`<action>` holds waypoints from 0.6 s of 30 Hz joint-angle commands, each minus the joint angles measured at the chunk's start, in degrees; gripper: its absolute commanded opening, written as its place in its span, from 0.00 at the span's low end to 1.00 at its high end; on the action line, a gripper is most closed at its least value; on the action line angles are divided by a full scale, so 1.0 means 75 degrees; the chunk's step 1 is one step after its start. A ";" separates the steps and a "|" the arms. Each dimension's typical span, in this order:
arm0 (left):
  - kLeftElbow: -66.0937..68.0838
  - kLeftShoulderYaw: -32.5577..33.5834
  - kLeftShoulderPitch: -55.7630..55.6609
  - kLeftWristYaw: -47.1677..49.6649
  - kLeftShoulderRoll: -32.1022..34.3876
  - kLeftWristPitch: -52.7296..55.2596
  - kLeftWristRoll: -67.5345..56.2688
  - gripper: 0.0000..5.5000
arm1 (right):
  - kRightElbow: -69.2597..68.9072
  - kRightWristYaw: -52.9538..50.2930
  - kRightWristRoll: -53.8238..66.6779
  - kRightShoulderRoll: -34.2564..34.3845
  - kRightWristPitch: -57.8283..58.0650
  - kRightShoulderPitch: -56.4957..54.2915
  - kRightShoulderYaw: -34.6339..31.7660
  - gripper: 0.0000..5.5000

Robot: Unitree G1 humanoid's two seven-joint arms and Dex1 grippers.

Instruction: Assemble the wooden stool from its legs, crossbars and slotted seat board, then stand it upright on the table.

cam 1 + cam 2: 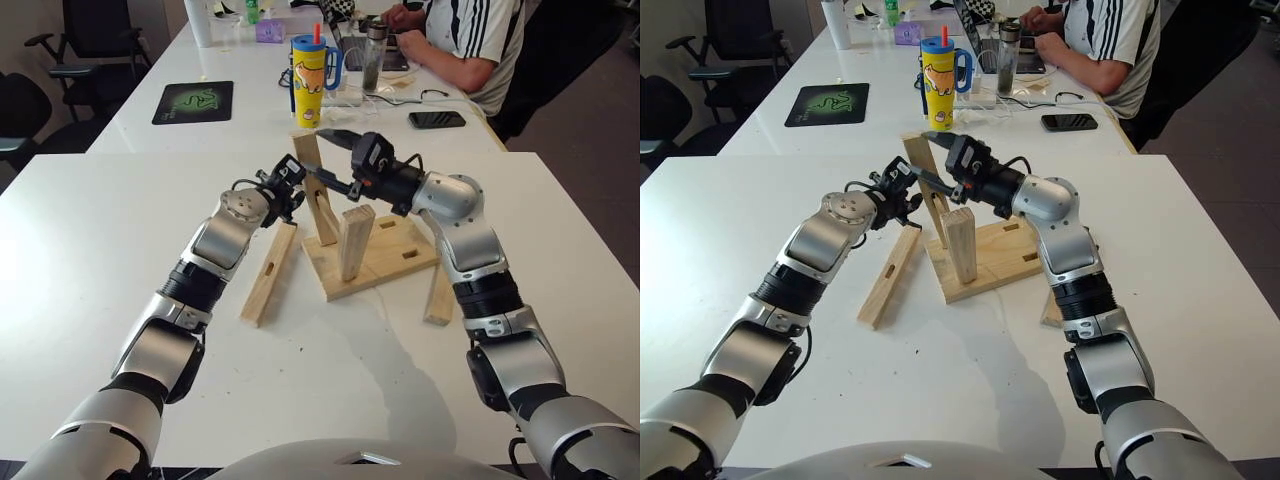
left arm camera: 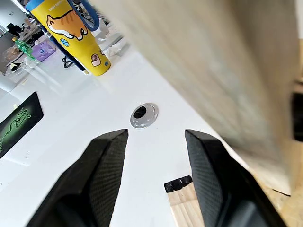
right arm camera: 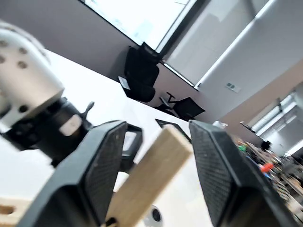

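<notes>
The slotted seat board (image 1: 395, 250) lies flat on the white table. One short leg (image 1: 354, 240) stands upright in it. A longer leg (image 1: 318, 195) rises from the board and leans toward the far side. My right gripper (image 1: 334, 158) is open, and its jaws straddle the top of that leaning leg (image 3: 151, 175) with a gap on each side. My left gripper (image 1: 292, 180) hovers open just left of the same leg, whose wood (image 2: 227, 80) passes beside the fingers, not between them. A slotted piece (image 1: 268, 275) lies left of the board and another piece (image 1: 438, 295) lies right of it.
On the far table stand a yellow cup (image 1: 310, 68), a phone (image 1: 436, 120) and a black mouse pad (image 1: 193, 101), with a person seated at its right end. A metal grommet (image 2: 143, 116) sits in the tabletop behind the board. Bare table lies in front.
</notes>
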 commanded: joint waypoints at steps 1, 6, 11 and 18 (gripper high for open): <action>-0.0509 0.0237 0.0528 -0.0029 0.0224 0.0214 0.0194 0.41 | 0.0821 -0.0949 -0.0342 -0.0641 0.0422 -0.0488 -0.0759 0.45; -0.2971 0.0835 0.2116 -0.0459 0.0912 0.1337 -0.0147 0.41 | 0.2208 -0.1106 -0.1278 -0.1609 -0.0246 -0.0293 -0.0449 0.45; -0.4978 0.1152 0.3094 -0.1360 0.1856 0.2254 -0.0671 0.41 | 0.1546 -0.0276 -0.1194 -0.1776 -0.0461 0.0725 0.0005 0.45; -0.6750 0.0656 0.3939 -0.3476 0.3700 0.2097 -0.1560 0.41 | -0.1037 0.0925 -0.0404 -0.1829 0.0772 0.2313 0.0365 0.45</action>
